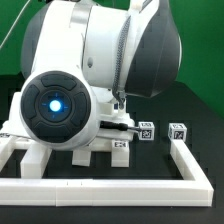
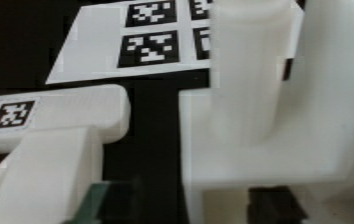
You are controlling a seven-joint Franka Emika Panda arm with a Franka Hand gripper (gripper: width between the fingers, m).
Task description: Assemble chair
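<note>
The two fingers (image 2: 96, 203) of my gripper (image 2: 177, 205) stand apart, the single chair (image 2: 272, 110) just ahead of them, touching or not I cannot tell, one marker board (image 2: 156, 40) beyond, and two small tagged blocks (image 1: 146, 130) (image 1: 177, 130) beside the chair, one at the far end of an L-shaped rail (image 1: 110, 186).

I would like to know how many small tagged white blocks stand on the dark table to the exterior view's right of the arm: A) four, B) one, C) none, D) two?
D: two small tagged blocks stand side by side there, one nearer the robot arm and the other further to the exterior view's right.
</note>
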